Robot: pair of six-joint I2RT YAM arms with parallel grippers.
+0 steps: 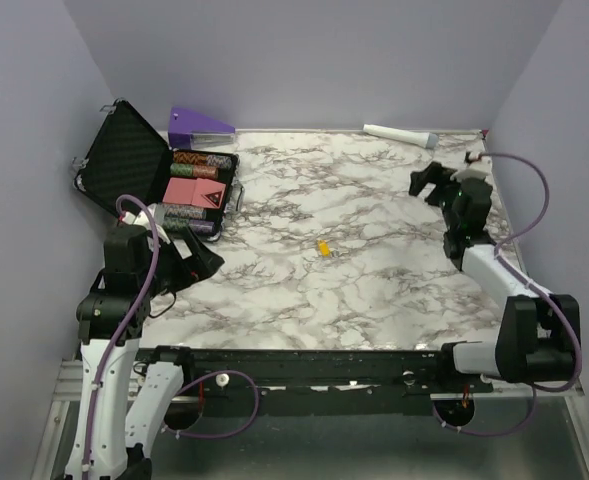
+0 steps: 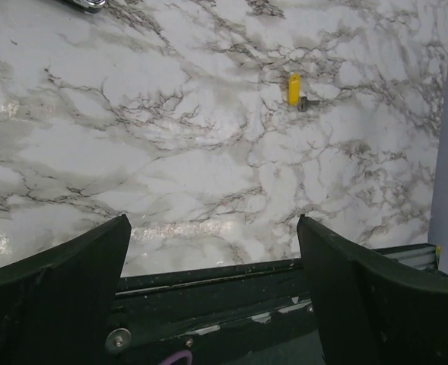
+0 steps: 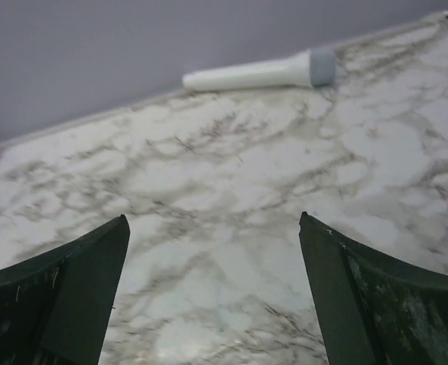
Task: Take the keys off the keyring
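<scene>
The keys [image 1: 323, 248] are a tiny yellow bunch lying on the marble table near its middle. In the left wrist view the keys [image 2: 293, 89] show as a small yellow piece with a dark metal bit beside it, far ahead of the fingers. My left gripper [image 1: 202, 262] is open and empty at the near left, well left of the keys. My right gripper [image 1: 425, 182] is open and empty at the far right, well away from the keys. The right wrist view shows only bare marble between its fingers [image 3: 360, 296].
An open black case [image 1: 124, 160] with coloured chips stands at the far left. A purple wedge [image 1: 200, 126] lies behind it. A white cylinder with a grey tip [image 1: 399, 134] lies by the back wall, also in the right wrist view [image 3: 262, 73]. The table's near edge rail [image 2: 208, 281] is below the left fingers.
</scene>
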